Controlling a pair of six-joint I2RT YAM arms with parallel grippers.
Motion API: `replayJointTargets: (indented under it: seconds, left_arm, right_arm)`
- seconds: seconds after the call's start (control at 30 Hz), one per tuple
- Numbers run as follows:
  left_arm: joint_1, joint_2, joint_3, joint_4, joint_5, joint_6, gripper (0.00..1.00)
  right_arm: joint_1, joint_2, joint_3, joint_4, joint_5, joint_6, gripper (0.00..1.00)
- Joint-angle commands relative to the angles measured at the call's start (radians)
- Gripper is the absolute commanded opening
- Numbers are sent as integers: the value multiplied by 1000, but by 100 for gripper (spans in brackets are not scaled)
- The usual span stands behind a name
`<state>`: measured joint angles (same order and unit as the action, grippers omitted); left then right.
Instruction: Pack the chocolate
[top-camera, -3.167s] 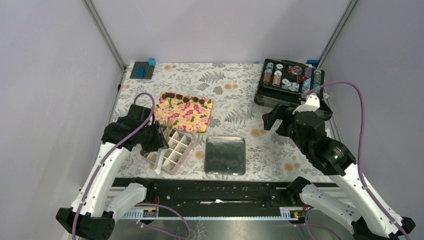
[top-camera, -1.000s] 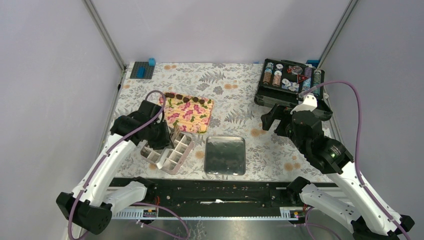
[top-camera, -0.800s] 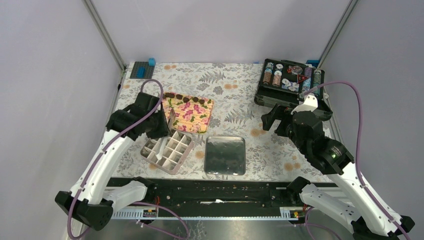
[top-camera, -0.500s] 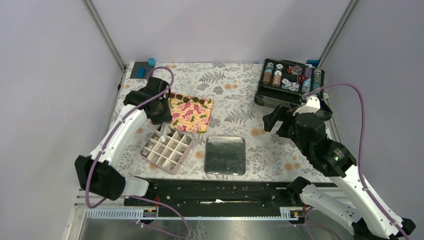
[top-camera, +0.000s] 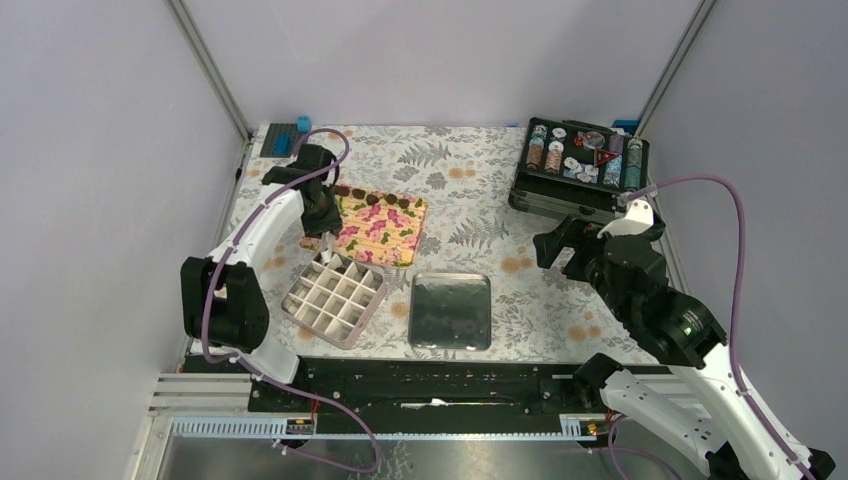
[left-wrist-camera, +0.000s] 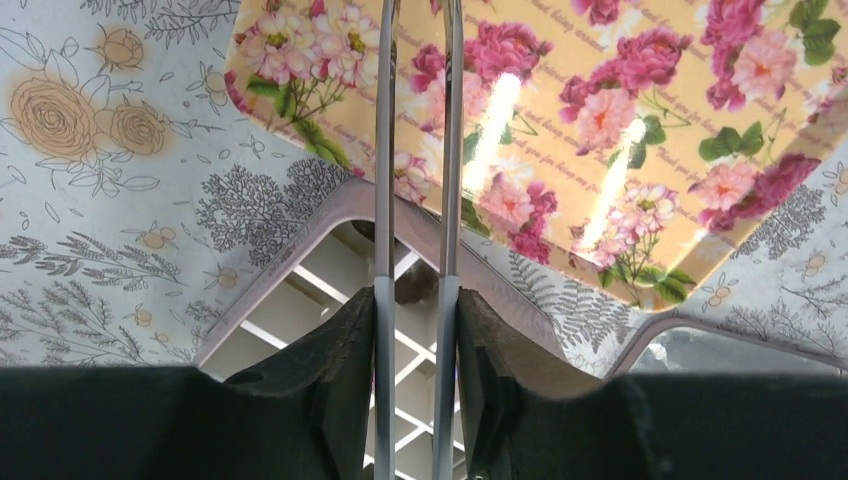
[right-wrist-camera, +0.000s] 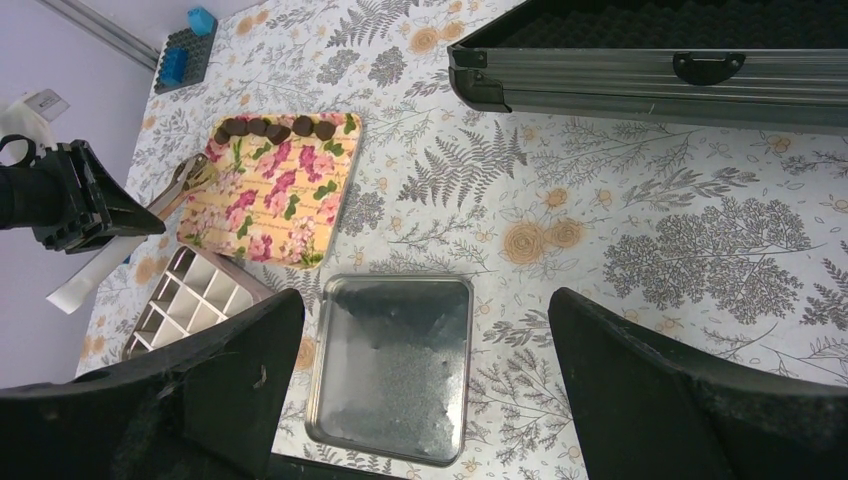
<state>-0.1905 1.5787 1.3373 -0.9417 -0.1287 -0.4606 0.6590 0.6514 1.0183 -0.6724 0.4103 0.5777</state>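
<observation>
Clamped on thin tongs (left-wrist-camera: 385, 150), the left gripper (left-wrist-camera: 415, 320) should reach their tips ahead to the chocolate (right-wrist-camera: 270, 127) lining the far edge of the floral tray (left-wrist-camera: 560, 150), straddling one piece squarely; the right gripper (right-wrist-camera: 425, 300) gapes empty.

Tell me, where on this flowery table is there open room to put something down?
Bare cloth lies along the far edge between the blue block and black case, and in the middle between the floral tray and that case. The near left is crowded: floral tray, gridded box, silver tray and the left end effector holding tongs.
</observation>
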Motion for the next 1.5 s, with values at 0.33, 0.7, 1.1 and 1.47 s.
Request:
replayJointTargets:
  seconds: [0.33,0.7,1.1,1.47]
  left_arm:
    - [51,146,89,102,-8,28,39]
    - [63,204,129,113,30,14,42]
    - [81,256,181,113,54,14,43]
    - [91,288,208,113,72,4,42]
  right_arm:
    - [-2,3,20,-18,39,7,100]
    - [-3,19,28,-18,39,7,99]
    - [-1,27,33,-23,46,8,99]
    - [-2,52,41,-15,42,2,99]
